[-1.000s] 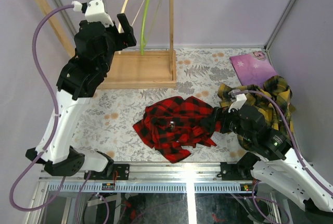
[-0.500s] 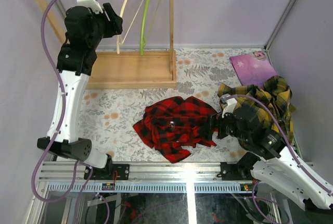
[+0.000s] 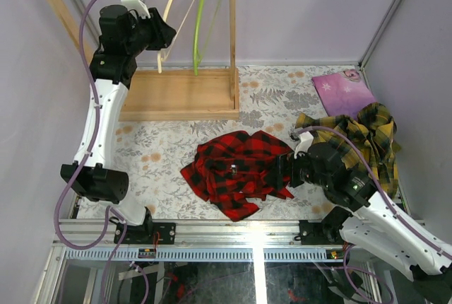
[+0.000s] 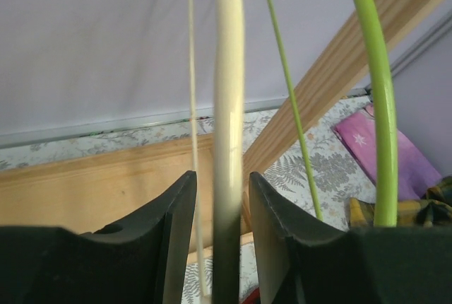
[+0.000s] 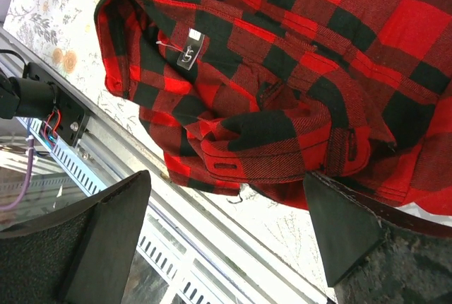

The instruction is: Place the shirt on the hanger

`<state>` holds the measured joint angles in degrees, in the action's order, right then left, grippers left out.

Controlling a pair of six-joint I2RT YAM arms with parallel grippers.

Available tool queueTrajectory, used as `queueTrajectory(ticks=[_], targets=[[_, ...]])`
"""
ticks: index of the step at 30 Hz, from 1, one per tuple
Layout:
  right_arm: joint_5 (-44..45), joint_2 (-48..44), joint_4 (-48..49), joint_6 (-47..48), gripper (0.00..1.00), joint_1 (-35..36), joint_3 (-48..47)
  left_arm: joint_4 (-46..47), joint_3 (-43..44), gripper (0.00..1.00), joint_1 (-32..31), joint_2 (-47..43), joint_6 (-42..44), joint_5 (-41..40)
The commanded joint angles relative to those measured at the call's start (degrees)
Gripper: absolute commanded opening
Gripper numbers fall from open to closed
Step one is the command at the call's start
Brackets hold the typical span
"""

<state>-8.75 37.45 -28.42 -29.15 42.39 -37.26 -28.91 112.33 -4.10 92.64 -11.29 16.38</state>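
Note:
The red-and-black plaid shirt (image 3: 236,170) lies crumpled on the table near the front middle, and it also fills the right wrist view (image 5: 282,71). The cream hanger (image 3: 176,7) hangs from the top bar of the wooden rack. My left gripper (image 3: 164,35) is raised to it, and in the left wrist view the hanger's curved arm (image 4: 228,106) stands between the closing fingers of that gripper (image 4: 222,177), with small gaps on both sides. My right gripper (image 3: 279,170) is open and empty, just above the shirt's right edge (image 5: 226,177).
A lime-green hanger (image 3: 201,21) hangs right beside the cream one (image 4: 378,106). The wooden rack (image 3: 183,95) stands at the back left. A yellow-and-dark plaid shirt (image 3: 360,134) and a purple sheet (image 3: 342,90) lie at the right. The table's metal front rail (image 5: 176,247) is close below the shirt.
My left arm has stretched down and back, bringing its gripper around the cream hanger's arm. My right gripper has edged left toward the red shirt.

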Motion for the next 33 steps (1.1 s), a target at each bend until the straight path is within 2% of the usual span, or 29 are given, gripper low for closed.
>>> queueTrajectory(ticks=[1, 5, 18, 24, 33], targets=[[-1.0, 0.5, 3.7, -1.3, 0.96, 0.1, 0.7, 7.7, -1.9, 0.34, 0.3, 0.2, 0.1, 7.8], [-0.9, 1.3, 4.7, -2.8, 0.95, 0.0, 1.6, 10.3, -3.4, 0.32, 0.2, 0.2, -0.1, 9.9], [-0.2, -1.0, 5.3, -7.0, 0.93, 0.0, 4.4, 14.6, -1.8, 0.01, 0.3, -1.1, -2.4, 7.6], [-0.5, -0.6, 5.5, -7.3, 0.93, 0.0, 4.4, 16.8, -0.2, 0.00, 0.3, -3.6, -5.3, 3.3], [-0.5, -1.1, 4.6, -7.5, 0.93, 0.0, 4.3, 21.5, -3.9, 0.00, 0.3, -10.4, -9.9, 0.3]])
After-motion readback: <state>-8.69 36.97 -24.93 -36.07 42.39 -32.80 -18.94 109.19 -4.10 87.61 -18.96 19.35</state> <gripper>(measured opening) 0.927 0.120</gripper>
